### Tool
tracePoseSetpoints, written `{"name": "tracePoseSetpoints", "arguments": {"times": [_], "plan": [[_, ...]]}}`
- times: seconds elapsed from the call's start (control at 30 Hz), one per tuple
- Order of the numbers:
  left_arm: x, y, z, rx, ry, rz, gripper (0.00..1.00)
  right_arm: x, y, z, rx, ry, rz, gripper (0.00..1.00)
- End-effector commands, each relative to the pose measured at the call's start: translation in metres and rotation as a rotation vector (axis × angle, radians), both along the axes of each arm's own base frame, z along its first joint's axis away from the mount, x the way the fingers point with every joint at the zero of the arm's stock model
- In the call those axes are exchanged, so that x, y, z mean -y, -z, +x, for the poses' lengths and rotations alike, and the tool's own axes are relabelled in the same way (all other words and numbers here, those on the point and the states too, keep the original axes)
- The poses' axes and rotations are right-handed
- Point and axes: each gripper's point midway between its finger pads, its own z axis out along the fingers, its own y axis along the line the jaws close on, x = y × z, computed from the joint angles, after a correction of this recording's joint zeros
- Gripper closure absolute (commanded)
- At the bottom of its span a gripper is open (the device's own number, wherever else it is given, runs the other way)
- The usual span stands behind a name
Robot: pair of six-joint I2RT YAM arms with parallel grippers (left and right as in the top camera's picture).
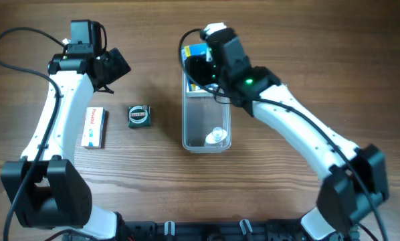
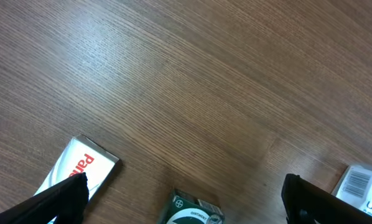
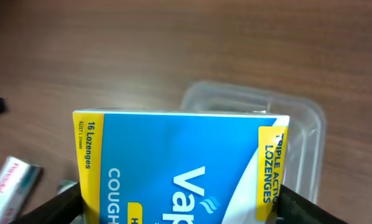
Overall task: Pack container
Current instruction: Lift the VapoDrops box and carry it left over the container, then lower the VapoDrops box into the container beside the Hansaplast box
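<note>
The clear plastic container [image 1: 206, 120] stands lengthwise at the table's middle, with a small white round item [image 1: 217, 137] in its near end. My right gripper [image 1: 201, 67] is shut on a blue-and-yellow lozenge box [image 1: 196, 52] [image 3: 180, 165] and holds it over the container's far end [image 3: 298, 118]. My left gripper [image 2: 183, 202] is open and empty, above the table at far left [image 1: 113, 67]. A dark green ointment box [image 1: 139, 116] [image 2: 192, 211] and a white-and-red box [image 1: 93, 126] [image 2: 80, 165] lie on the table.
A second white box with a barcode [image 2: 363, 186] shows at the left wrist view's right edge. The wooden table [image 1: 287, 40] has bare surface to the right and far back. Black cables run at the far left.
</note>
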Motion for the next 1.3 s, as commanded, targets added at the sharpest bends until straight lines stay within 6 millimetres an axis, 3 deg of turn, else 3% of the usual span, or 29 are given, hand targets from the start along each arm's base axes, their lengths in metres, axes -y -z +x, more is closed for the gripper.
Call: {"name": "tracePoseSetpoints", "arguments": {"times": [0.0, 0.5, 0.7, 1.27], "plan": [[-0.001, -0.01, 0.001, 0.029, -0.015, -0.011, 0.0, -0.001, 0.01, 0.015, 0.017, 0.041, -0.022, 0.2], [0.0, -0.01, 0.001, 0.027, -0.013, -0.014, 0.0, 0.003, 0.058, 0.034, -0.004, 0.114, -0.083, 0.2], [0.0, -0.01, 0.0, 0.025, -0.013, -0.014, 0.0, 0.0, 0.067, 0.038, -0.005, 0.115, -0.081, 0.2], [0.0, -0.01, 0.0, 0.025, -0.013, -0.014, 0.0, -0.001, 0.067, 0.046, 0.029, 0.131, -0.071, 0.2]]}}
